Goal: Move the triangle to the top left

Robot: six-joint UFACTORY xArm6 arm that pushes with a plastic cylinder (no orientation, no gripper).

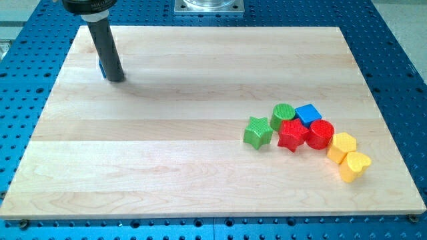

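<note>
My tip [115, 79] at top-left of pale wooden desk [167, 167], near its left and top edges. No jaws on rod; state untellable. Small blue block [101, 68], shape hidden, peeks out touching tip's left side.

Wide bare wood right of tip.

Far lower right, tight cluster: green star block [257, 131], green cylinder [283, 113], red star [291, 135], blue cube [308, 114], red cylinder [320, 134], yellow block [343, 147], yellow heart [355, 166] near right edge.

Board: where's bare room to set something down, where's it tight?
Free: the wooden board from its left edge to the green star, and the top right above the blue cube. Tight: the cluster at right, and top left where my tip hides a blue block.
</note>
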